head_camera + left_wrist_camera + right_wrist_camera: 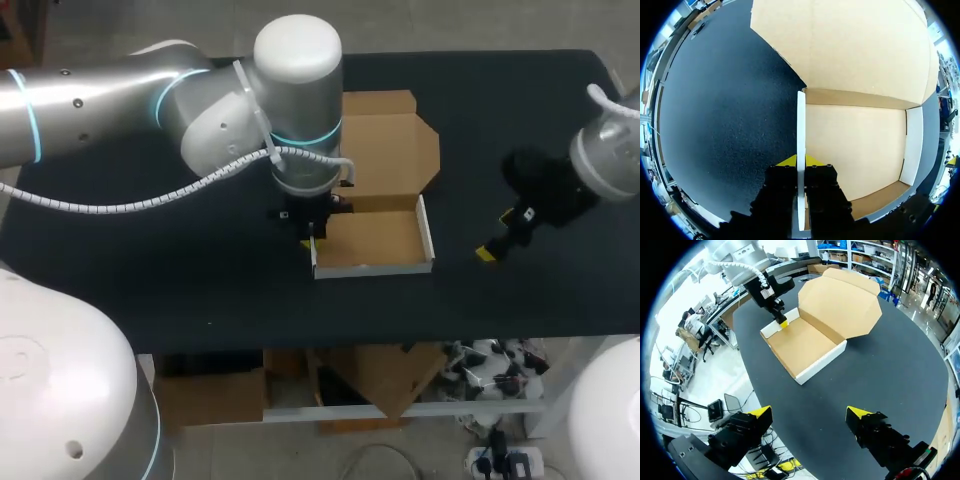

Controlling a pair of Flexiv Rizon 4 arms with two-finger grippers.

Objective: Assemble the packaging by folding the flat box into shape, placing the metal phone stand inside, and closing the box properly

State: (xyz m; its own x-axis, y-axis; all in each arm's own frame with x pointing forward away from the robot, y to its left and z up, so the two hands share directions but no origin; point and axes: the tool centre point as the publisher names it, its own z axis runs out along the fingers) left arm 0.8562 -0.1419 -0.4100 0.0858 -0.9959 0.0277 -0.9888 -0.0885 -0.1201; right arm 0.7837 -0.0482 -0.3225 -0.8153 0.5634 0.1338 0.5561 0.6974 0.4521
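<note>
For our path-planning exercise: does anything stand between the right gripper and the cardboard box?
Nothing visible does: only bare black table separates the right gripper from the cardboard box. The left gripper holds the box's opposite side wall.

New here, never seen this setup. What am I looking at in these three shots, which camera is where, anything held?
Two robot arms stand at a black table. The plain picture looks down from above and behind them; the two round ones come from a camera on each arm's wrist. On the table lies one cardboard box, half folded: walls up, lid open flat behind. The left arm has its jaws shut on the box's side wall, seen edge-on in its wrist view. The right arm hangs beside the box, jaws open, holding nothing. No phone stand shows in any picture.
</note>
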